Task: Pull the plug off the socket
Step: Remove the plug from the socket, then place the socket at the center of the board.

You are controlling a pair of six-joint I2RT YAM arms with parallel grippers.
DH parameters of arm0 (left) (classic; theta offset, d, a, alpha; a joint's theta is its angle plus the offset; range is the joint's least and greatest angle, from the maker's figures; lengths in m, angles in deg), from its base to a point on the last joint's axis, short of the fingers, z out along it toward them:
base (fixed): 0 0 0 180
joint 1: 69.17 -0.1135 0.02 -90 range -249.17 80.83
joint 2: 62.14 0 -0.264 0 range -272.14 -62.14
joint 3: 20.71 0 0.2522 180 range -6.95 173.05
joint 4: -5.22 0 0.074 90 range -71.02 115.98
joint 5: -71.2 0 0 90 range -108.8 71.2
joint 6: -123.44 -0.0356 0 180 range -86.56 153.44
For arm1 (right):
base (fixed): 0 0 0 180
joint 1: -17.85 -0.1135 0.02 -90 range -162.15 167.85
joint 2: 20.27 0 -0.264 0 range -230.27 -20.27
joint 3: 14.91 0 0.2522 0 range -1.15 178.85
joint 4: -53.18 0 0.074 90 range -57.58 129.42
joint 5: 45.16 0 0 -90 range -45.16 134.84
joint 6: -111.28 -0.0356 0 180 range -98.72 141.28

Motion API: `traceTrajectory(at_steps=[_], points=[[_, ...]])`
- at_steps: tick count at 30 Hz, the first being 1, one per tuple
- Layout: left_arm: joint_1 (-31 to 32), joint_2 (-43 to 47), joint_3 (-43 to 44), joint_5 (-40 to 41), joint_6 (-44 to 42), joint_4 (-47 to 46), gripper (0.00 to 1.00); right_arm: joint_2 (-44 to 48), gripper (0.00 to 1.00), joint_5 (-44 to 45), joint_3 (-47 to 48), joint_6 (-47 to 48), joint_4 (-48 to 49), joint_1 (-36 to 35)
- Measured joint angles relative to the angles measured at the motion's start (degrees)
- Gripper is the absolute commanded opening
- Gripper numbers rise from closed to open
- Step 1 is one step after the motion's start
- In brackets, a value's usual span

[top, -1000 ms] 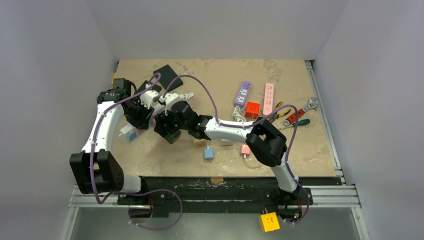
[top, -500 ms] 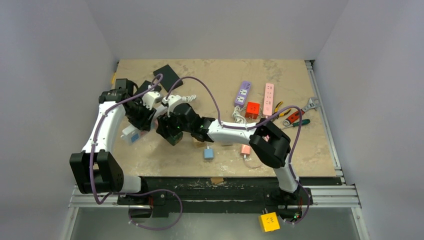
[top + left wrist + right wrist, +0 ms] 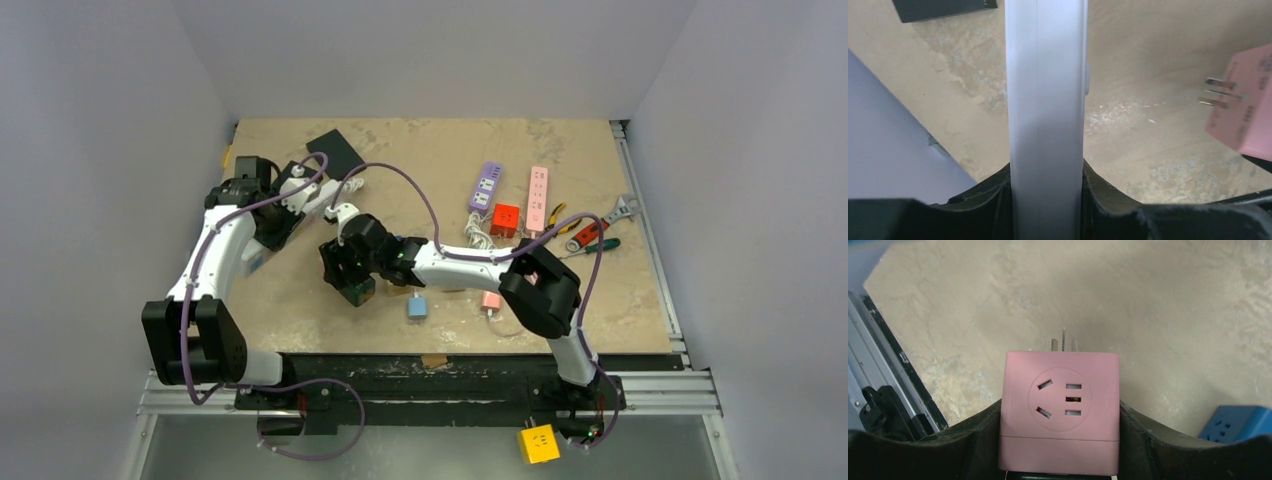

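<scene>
Pink plug (image 3: 1060, 405) — prongs bare — sits pinched in the right end effector (image 3: 1060, 452) at lower centre; the left end effector (image 3: 1046, 210) clamps the white socket strip (image 3: 1046, 90).

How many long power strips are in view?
3: purple strip and pink strip side by side right of centre on the table; white strip held in the left tool. Others may be hidden.
</scene>
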Motion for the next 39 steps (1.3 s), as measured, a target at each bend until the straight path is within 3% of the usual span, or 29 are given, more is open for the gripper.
traceTrajectory(at_steps=[10, 14, 17, 18, 20, 24, 28, 32, 34, 39], points=[[0.0, -3.3, -1.6, 1.6, 0.6, -5.6, 0.00, 2.1, 0.00, 0.9, -7.0, -1.4, -1.7, -0.5], [0.0, -5.7, -2.3, -0.3, 1.2, -6.7, 0.18, 2.1, 0.00, 1.4, -9.9, -1.4, -0.4, -1.3], [0.0, -7.0, -3.4, -1.3, 1.5, -8.1, 0.44, 2.0, 0.00, 1.5, -11.2, -1.3, 1.8, -2.1], [0.0, -7.1, -4.0, -1.5, 1.5, -8.9, 0.47, 2.0, 0.03, 1.6, -11.5, -1.1, 2.5, -2.5], [0.0, -7.1, -5.0, -1.8, 1.5, -9.9, 0.59, 1.8, 0.20, 1.6, -11.6, -0.7, 3.2, -3.2], [0.0, -7.0, -6.3, -2.8, 1.4, -10.3, 0.99, 1.1, 0.41, 1.5, -11.4, 0.2, 5.0, -5.0], [0.0, -5.9, -6.4, -4.3, 1.6, -10.1, 1.00, 0.8, 0.68, 1.4, -11.3, 1.0, 5.7, -5.9], [-0.1, -3.1, -6.2, -7.2, 1.6, -8.9, 0.98, 0.8, 0.80, 1.3, -11.3, 2.0, 5.5, -6.2], [-0.2, -1.9, -5.9, -9.3, 1.5, -7.5, 0.98, 0.8, 0.91, 1.4, -11.3, 2.8, 5.1, -6.2], [-0.7, 1.2, -3.9, -15.5, 0.7, -3.0, 1.00, 0.8, 0.94, 2.4, -11.3, 5.0, 3.7, -6.7]])
